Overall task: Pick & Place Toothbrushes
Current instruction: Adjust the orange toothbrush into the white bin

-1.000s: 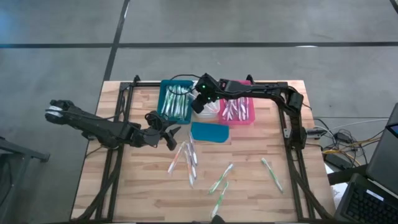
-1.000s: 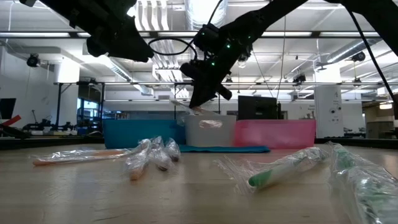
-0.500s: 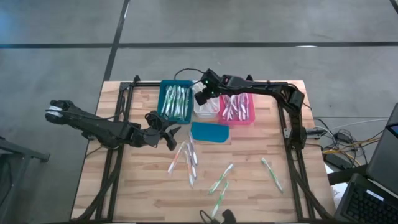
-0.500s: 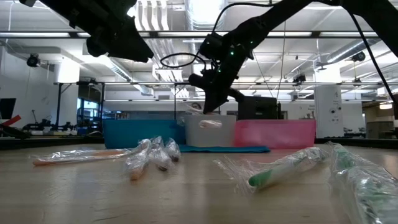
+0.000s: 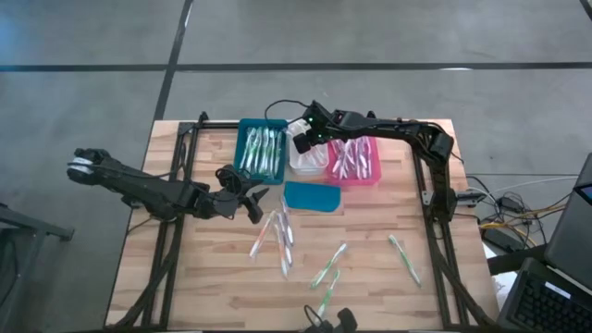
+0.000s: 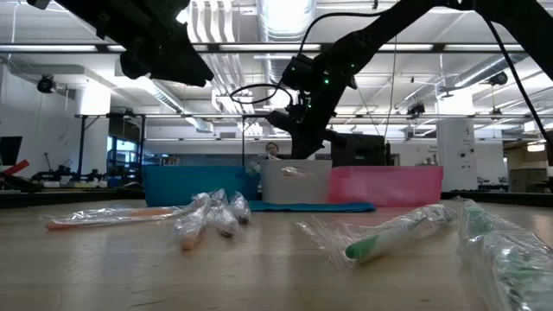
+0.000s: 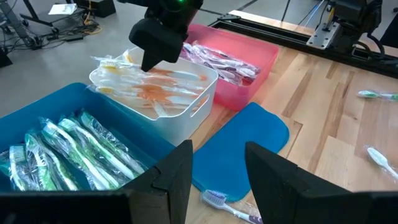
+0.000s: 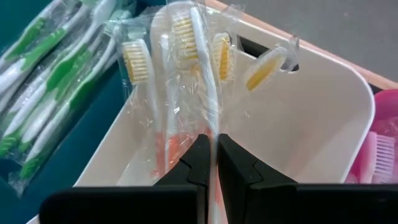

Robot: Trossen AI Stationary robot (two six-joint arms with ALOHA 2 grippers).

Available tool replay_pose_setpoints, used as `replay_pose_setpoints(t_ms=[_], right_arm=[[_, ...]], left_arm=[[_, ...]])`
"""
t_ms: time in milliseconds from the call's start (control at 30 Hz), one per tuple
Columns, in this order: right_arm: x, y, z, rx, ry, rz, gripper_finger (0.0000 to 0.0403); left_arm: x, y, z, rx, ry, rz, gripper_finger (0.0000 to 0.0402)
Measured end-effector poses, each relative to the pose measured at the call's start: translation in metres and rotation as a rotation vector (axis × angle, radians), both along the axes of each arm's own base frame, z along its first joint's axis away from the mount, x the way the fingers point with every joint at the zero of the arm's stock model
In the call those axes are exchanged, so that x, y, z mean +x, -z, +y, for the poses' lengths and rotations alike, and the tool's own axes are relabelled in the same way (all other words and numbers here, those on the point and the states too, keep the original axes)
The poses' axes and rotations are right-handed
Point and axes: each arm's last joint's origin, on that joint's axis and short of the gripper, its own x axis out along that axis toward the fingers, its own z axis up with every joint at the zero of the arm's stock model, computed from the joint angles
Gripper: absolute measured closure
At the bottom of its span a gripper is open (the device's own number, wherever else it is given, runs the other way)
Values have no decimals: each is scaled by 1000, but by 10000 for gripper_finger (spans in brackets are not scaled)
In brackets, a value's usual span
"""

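Right gripper [image 5: 300, 143], fingers together, hovers over the white bin's [image 5: 306, 166] rim; orange toothbrushes [image 8: 177, 74] lie inside. Left gripper [image 5: 252, 202], fingers apart, waits at nine o'clock beside scattered toothbrushes [image 5: 277, 233].

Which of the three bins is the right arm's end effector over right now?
The white bin, the middle one between the teal bin and pink bin. The right end effector hangs above its orange-accented toothbrushes.

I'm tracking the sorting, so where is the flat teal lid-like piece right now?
In the high view the flat teal lid-like piece lies on the wooden table, just in front of the white bin.
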Motion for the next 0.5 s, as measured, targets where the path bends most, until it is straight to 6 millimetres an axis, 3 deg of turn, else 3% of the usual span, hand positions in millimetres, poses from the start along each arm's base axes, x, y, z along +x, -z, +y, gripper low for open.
replay_pose_setpoints(t_ms=[233, 500], right_arm=[[0, 0, 0, -4, -26, 8, 373], [1, 0, 2, 14, -87, -1, 280]], left_arm=[[0, 0, 0, 0, 0, 0, 250], [0, 0, 0, 0, 0, 0, 250]])
